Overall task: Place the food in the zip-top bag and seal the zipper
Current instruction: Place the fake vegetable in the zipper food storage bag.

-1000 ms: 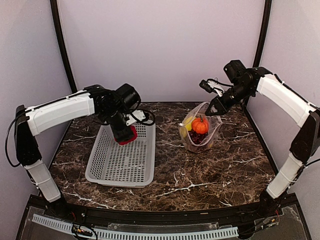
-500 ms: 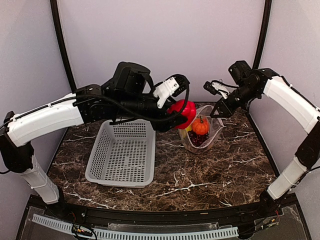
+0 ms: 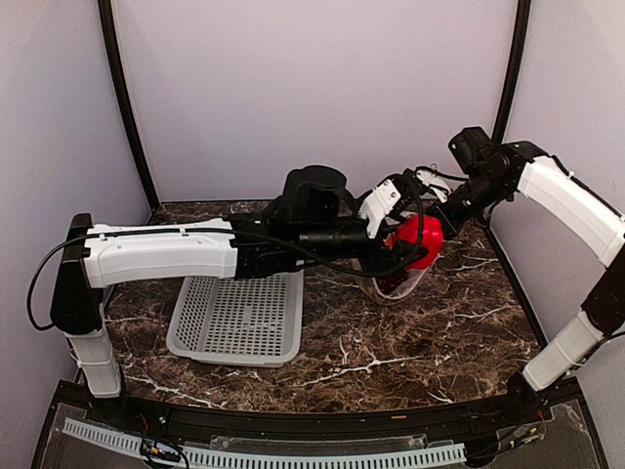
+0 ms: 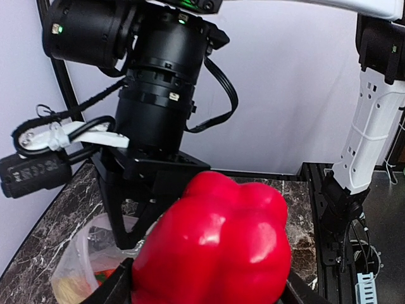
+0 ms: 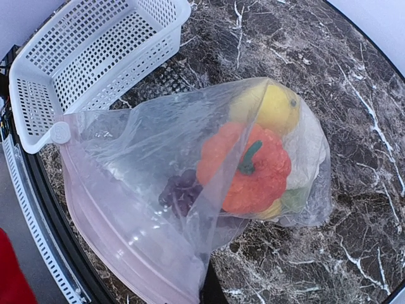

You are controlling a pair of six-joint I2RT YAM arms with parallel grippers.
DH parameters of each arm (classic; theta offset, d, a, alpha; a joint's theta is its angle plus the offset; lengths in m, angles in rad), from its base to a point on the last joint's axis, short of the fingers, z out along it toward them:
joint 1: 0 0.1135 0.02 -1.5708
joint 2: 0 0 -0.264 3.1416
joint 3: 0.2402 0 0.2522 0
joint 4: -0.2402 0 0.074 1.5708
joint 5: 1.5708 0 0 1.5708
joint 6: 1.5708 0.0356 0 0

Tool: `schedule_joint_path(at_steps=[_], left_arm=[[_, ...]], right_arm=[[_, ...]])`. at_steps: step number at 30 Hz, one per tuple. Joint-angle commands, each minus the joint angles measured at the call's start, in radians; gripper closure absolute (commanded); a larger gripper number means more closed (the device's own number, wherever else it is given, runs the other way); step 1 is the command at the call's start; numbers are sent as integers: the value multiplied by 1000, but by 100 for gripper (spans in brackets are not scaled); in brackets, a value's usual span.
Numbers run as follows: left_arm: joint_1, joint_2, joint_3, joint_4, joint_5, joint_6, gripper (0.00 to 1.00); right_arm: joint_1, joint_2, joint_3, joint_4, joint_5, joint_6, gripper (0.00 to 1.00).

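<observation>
Above marble table [image 3: 439, 342], red pepper [image 4: 215, 247] within left claw [image 3: 408, 240], over bag [image 5: 126, 158]

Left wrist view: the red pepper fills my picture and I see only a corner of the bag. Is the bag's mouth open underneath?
Observer: Yes. In the right wrist view the zip-top bag gapes wide, with its rim pinched by the right end effector.
Operator: What is inside it?
Observer: An orange tomato-like fruit, a yellow piece and purple grapes.
Operator: Is the pepper over the opening?
Observer: In the top view the red pepper hangs right at the bag's spot and hides most of it. I cannot tell the exact alignment.
</observation>
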Motion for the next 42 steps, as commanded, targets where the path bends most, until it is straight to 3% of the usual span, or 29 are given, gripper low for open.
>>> schedule_joint_path(at_steps=[1,12,25,29,35,42], left_arm=[[-28,5,-10,91,-43,12,65],[-33,99,59,-37,-435,14,66],[-34,223,162,-171,-622,47,65],[-34,247,198,-259,-700,28,56],[-34,258,248,-319,-850,13,24],[-38,236,290,-334,-742,22,12]], right_arm=[[5,7,67,1,-26,20,100],[5,2,140,-21,-97,30,100],[5,-6,128,-17,-100,36,100],[5,0,132,-15,-108,37,100],[5,7,131,-13,-110,38,100],[4,32,153,-17,-120,38,100]])
